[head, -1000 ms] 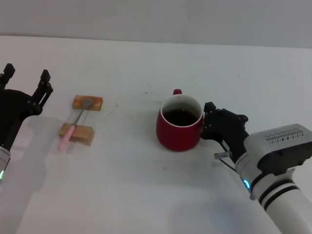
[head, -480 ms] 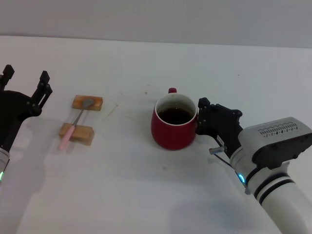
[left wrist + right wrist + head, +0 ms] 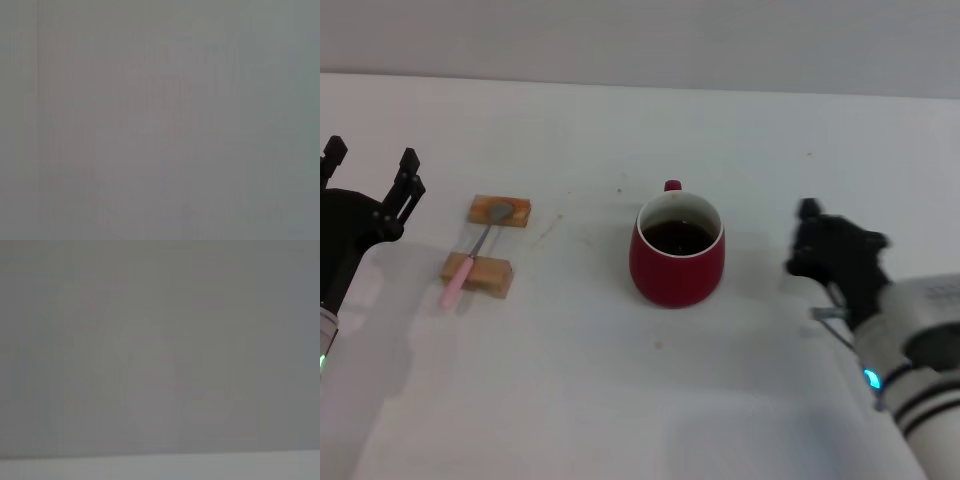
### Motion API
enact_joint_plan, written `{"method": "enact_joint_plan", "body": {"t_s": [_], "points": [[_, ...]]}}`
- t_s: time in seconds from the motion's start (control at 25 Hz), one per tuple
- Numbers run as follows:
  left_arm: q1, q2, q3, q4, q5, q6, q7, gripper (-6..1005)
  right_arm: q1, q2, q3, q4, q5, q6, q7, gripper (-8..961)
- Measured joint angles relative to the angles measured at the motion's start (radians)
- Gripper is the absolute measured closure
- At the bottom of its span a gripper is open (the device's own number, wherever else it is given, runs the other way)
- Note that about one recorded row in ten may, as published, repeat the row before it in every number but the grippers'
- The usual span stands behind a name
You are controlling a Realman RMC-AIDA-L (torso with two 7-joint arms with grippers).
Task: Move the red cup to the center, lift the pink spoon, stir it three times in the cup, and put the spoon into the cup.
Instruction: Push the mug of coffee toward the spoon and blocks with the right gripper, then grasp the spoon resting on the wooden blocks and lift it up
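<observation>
The cup stands upright mid-bench, nothing touching it. The spoon lies well to its left across two wooden blocks. The right gripper sits apart from the cup; its jaws are shut on nothing. The left gripper, jaws spread and empty, hovers at the bench's left edge.

The left gripper hangs with fingers spread; the right gripper looks blurred, holding nothing.
</observation>
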Motion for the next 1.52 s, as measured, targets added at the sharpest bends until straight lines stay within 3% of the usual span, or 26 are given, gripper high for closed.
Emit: {"method": "enact_joint_plan", "body": {"t_s": [0.32, 0.64, 1.0, 1.52], "points": [[0.019, 0.0, 0.012, -0.002, 0.001, 0.0, 0.0, 259, -0.123, -0.001, 0.009, -0.038, 0.006, -0.167, 0.0, 953], [0.076, 0.0, 0.111, -0.01, 0.002, 0.0, -0.008, 261, -0.216, -0.003, 0.053, -0.055, 0.01, -0.246, 0.011, 954], [0.141, 0.002, 0.235, -0.025, 0.002, -0.003, -0.035, 264, -0.225, -0.004, 0.054, -0.08, 0.009, -0.248, 0.066, 954], [0.146, 0.0, 0.301, -0.012, 0.004, -0.054, -0.056, 268, -0.216, -0.004, 0.045, -0.081, 0.004, -0.242, 0.066, 954]]}}
